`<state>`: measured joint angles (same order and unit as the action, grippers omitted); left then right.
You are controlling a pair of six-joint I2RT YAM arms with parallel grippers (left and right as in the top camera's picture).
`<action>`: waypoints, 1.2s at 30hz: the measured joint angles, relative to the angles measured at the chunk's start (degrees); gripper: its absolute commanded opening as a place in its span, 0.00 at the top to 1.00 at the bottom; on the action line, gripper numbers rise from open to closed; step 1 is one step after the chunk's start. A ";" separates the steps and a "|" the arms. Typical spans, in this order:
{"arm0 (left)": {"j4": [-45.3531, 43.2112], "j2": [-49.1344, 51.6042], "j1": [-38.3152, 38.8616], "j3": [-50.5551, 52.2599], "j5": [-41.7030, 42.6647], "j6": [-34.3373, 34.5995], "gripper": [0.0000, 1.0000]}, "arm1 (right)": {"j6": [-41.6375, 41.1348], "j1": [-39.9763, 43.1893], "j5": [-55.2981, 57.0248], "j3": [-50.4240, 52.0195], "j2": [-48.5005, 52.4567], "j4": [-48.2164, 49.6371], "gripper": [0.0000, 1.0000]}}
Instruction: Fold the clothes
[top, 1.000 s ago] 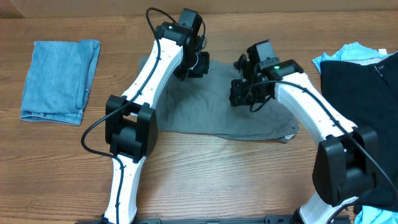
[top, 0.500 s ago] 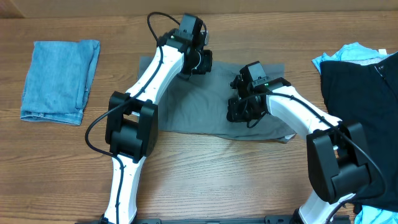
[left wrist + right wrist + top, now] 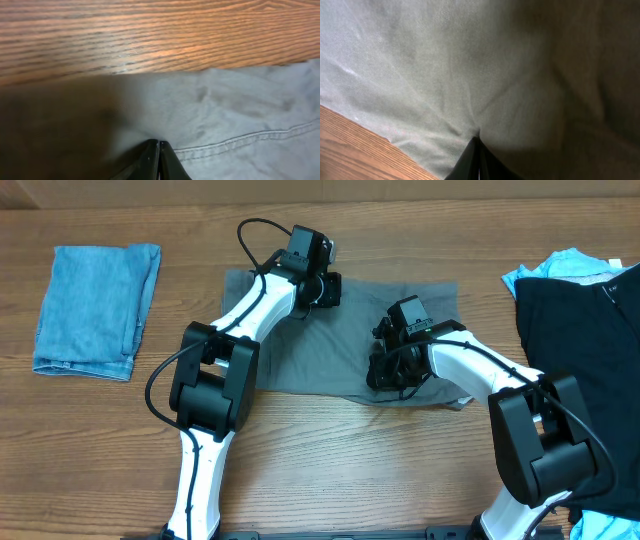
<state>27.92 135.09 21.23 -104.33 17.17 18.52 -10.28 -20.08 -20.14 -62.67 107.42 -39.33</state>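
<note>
Mid-grey shorts [image 3: 320,345] lie spread flat on the wooden table [image 3: 330,450]. My left gripper [image 3: 322,290] is over their far edge. In the left wrist view it [image 3: 159,150] is shut, its tips resting on grey cloth [image 3: 240,110] beside a stitched seam, with bare wood just beyond. My right gripper [image 3: 384,374] is low over the shorts' near right part. In the right wrist view it [image 3: 479,142] is shut, tips pressed on the fabric [image 3: 435,65], where creases fan out from the point. Nothing shows between either pair of fingers.
A folded blue denim piece [image 3: 95,310] lies at the far left. A black garment [image 3: 585,350] covers the right edge, with a light-blue garment [image 3: 560,265] peeking out behind it. Both arms reach in from the table's near edge.
My right gripper has slid toward the near edge of the shorts. My left gripper has dropped lower at the far edge. The shorts lie flatter.
</note>
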 measured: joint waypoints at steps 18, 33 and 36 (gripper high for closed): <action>3.69 2.14 0.04 -7.26 -3.78 1.07 0.95 | 0.00 -0.22 -7.10 -10.14 0.00 -0.39 0.96; 4.22 5.31 -0.26 -8.94 0.37 1.07 0.88 | -1.25 -5.16 -7.02 -0.85 4.20 13.66 0.96; 6.82 5.31 -0.74 -13.00 3.69 1.09 0.87 | -1.68 -5.20 -7.72 -0.85 4.90 13.57 0.96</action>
<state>34.74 140.40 20.49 -117.34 20.86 19.62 -11.97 -25.28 -27.86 -63.53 112.31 -25.76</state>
